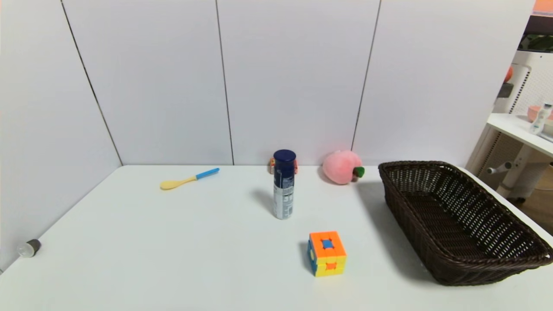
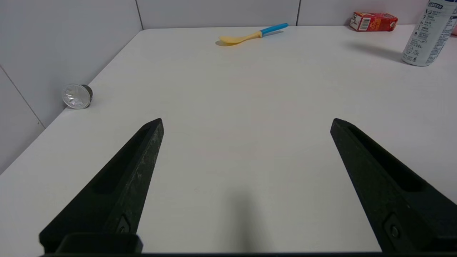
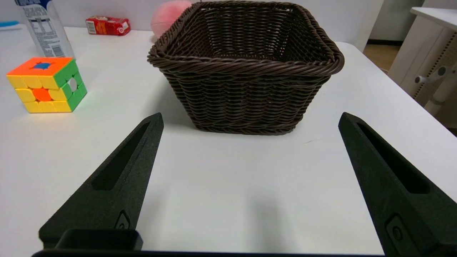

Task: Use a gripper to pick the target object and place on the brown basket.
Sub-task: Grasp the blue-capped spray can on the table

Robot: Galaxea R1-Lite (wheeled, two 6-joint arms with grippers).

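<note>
Table (image 1: 173, 242) white, walled on two sides. Basket (image 1: 458, 224) on the right side, nothing in it. Can (image 1: 284, 185) upright near table centre, long axis vertical, cap up, free-standing; well left of the basket. Cube (image 1: 327, 253) sits nearer the robot than the can, between can and basket but apart from both. Peach toy (image 1: 342, 166) and a red carton (image 2: 373, 21) lie at the back wall, spoon (image 1: 189, 179) back left, small capsule (image 1: 29, 248) at the left edge. Neither arm shows in the head view. Left gripper (image 2: 246, 123) low over the left table, jaws spread wide, nothing between; can lies ahead and to its right. Right gripper (image 3: 250, 117) likewise released and unloaded, facing the basket, can ahead to its left beyond the cube. Judgement: neither arm is plainly nearer; a level side grasp on the body suits the vertical axis.
</note>
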